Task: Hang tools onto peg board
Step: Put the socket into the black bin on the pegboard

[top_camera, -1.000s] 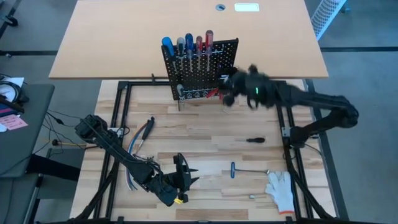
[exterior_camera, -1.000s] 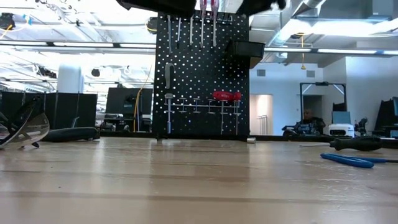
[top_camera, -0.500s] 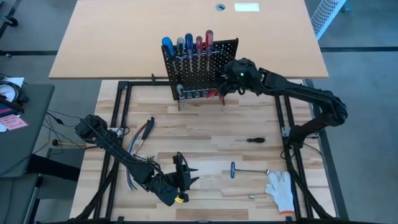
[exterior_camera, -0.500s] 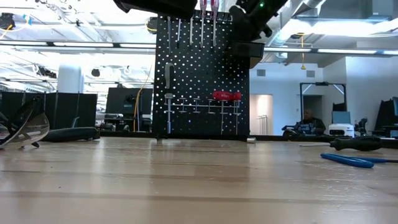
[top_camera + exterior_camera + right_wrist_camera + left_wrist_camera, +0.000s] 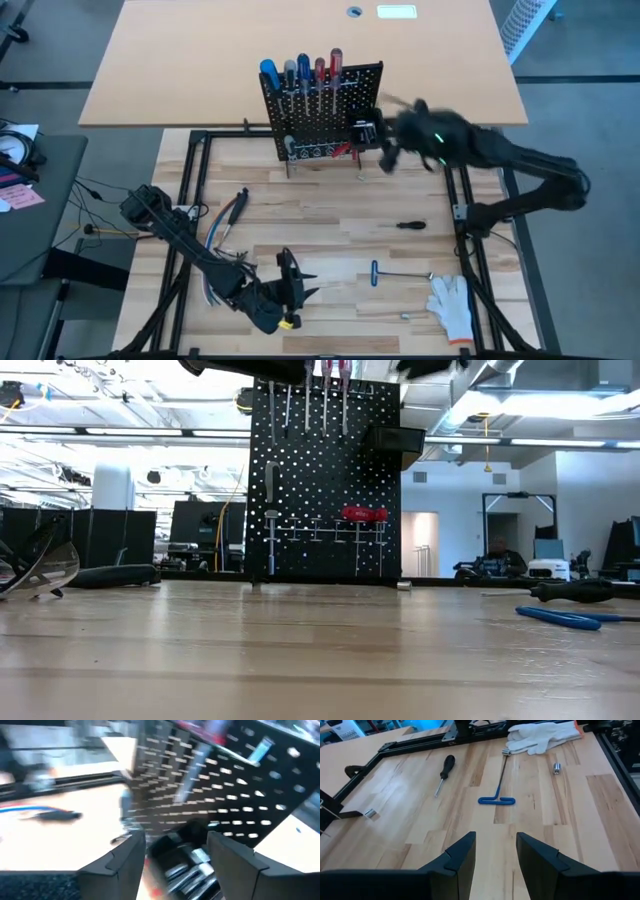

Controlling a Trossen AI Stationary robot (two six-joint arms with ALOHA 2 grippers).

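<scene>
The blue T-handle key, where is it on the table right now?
In the high view the blue T-handle key lies flat on the table's right half, just left of the white glove and below the black screwdriver.

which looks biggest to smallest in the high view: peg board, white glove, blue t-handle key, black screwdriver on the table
1. peg board
2. white glove
3. blue t-handle key
4. black screwdriver

The key and screwdriver look close in length, so their order is unsure.

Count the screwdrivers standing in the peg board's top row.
5 screwdrivers stand side by side atop the peg board: blue, grey, blue, red, red. Others may be hidden.
</scene>
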